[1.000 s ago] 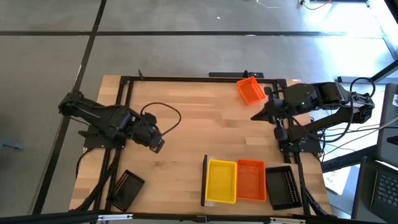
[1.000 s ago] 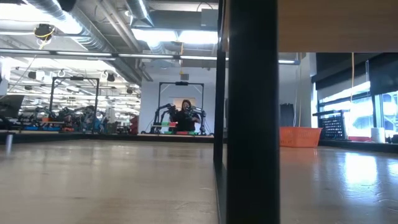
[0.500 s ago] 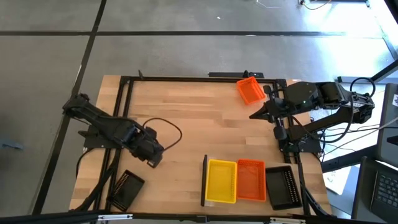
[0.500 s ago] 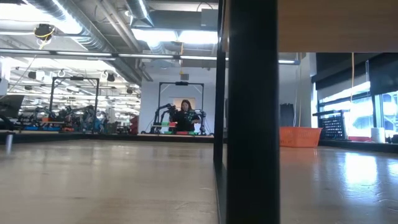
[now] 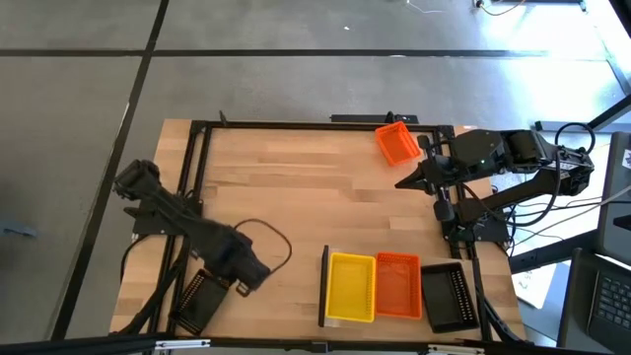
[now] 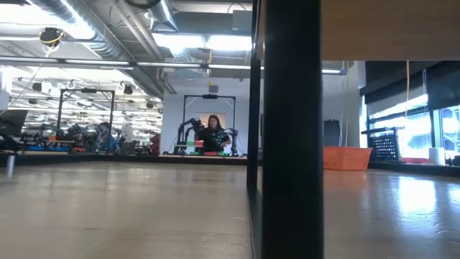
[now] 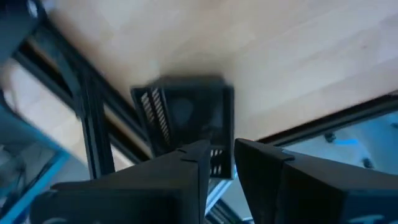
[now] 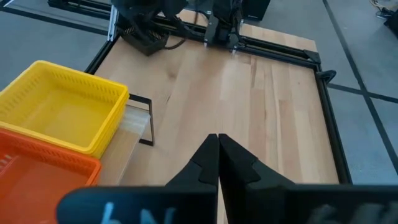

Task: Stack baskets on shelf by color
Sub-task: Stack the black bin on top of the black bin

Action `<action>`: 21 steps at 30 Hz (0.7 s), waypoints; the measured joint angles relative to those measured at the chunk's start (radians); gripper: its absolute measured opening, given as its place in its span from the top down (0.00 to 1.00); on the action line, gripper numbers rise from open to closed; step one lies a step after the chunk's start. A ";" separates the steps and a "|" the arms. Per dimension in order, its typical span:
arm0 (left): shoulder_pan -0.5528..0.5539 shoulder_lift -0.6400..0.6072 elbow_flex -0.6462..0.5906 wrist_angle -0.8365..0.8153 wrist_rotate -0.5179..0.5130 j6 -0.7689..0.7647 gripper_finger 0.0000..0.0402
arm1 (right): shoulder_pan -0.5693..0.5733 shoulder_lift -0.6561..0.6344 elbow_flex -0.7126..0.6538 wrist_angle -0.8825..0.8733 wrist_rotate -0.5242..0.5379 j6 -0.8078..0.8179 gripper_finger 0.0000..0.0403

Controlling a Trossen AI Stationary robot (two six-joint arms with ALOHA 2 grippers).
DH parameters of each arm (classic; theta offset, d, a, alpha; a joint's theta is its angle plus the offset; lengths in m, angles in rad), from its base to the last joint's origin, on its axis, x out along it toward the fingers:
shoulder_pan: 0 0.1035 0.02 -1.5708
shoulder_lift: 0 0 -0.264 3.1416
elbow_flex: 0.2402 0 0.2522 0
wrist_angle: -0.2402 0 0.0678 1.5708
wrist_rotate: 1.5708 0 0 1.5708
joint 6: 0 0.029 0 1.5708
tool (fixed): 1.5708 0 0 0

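My left gripper [image 5: 240, 284] hovers at the table's near-left corner, just beside a black basket [image 5: 200, 299] that lies flat on the table. In the left wrist view its fingers [image 7: 219, 148] stand a narrow gap apart, over that black basket [image 7: 186, 118], touching nothing. My right gripper [image 5: 400, 184] waits shut over the table's right part [image 8: 217, 138]. On the shelf [image 5: 324, 286] at the near edge sit a yellow basket [image 5: 351, 287], an orange basket [image 5: 397, 285] and a black basket [image 5: 449, 296]. Another orange basket [image 5: 396, 144] rests at the far edge.
A black metal frame [image 5: 296, 125] runs around the tabletop. A cable [image 5: 271, 237] loops beside my left arm. In the low view a dark post [image 6: 291, 129] blocks the middle, and a person [image 6: 214, 133] stands far off in the room. Bare wood [image 5: 315, 197] spans the table's middle.
My left arm has swung toward the table's near edge, carrying its gripper from mid-left down to the black basket at the near-left corner. The cable loop has trailed along with it. The baskets have stayed put.
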 joint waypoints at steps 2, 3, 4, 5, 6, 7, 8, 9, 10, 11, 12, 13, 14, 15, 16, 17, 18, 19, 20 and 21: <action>-0.026 0.030 0.000 0.018 0.009 -0.043 0.84 | 0.000 0.000 0.000 0.000 0.000 0.000 1.00; -0.041 0.042 0.000 0.035 0.006 -0.058 0.83 | 0.000 0.000 0.000 0.000 0.000 0.000 1.00; -0.053 0.054 0.000 0.053 0.005 -0.066 0.83 | 0.000 0.000 0.000 0.000 0.000 0.000 1.00; -0.069 0.067 0.000 0.072 0.004 -0.071 0.83 | 0.000 0.000 0.000 0.000 0.000 0.000 1.00; -0.084 0.080 0.000 0.091 0.004 -0.074 0.83 | 0.000 0.000 0.000 0.000 0.000 0.000 1.00; -0.098 0.093 0.000 0.110 0.004 -0.081 0.83 | 0.000 0.000 0.000 0.000 0.000 0.000 1.00; -0.110 0.103 0.000 0.127 0.003 -0.093 0.83 | 0.000 0.000 0.000 0.000 0.000 0.000 1.00; -0.122 0.114 0.000 0.141 0.004 -0.104 0.83 | 0.000 0.000 0.000 0.000 0.000 0.000 1.00; -0.133 0.127 0.000 0.151 0.002 -0.115 0.84 | 0.000 0.000 0.000 0.000 0.000 0.000 1.00; -0.143 0.140 0.000 0.158 0.000 -0.123 0.84 | 0.000 0.000 0.000 0.000 0.000 0.000 1.00; -0.153 0.152 0.000 0.160 -0.001 -0.128 0.84 | 0.000 0.000 0.000 0.000 0.000 0.000 1.00; -0.161 0.162 0.000 0.161 -0.001 -0.138 0.83 | 0.000 0.000 0.000 0.000 0.000 0.000 1.00; -0.169 0.170 0.000 0.160 -0.002 -0.147 0.83 | 0.000 0.000 0.000 0.000 0.000 0.000 1.00; -0.176 0.179 0.000 0.160 -0.001 -0.149 0.83 | 0.000 0.000 0.000 0.000 0.000 0.000 1.00; -0.181 0.186 0.000 0.160 0.001 -0.149 0.83 | 0.000 0.000 0.000 0.000 0.000 0.000 1.00; -0.185 0.193 0.000 0.160 0.001 -0.149 0.83 | 0.000 0.000 0.000 0.000 0.000 0.001 1.00; -0.189 0.199 0.000 0.160 0.001 -0.150 0.83 | 0.000 0.000 0.000 0.000 0.000 0.001 1.00; -0.193 0.204 0.000 0.160 -0.001 -0.150 0.83 | 0.000 0.000 0.000 0.000 0.000 0.001 1.00; -0.198 0.209 0.000 0.160 -0.001 -0.150 0.84 | 0.000 0.000 0.000 0.000 0.000 0.001 1.00; -0.202 0.213 0.000 0.160 -0.001 -0.150 0.84 | 0.000 0.000 0.000 0.000 0.000 0.004 1.00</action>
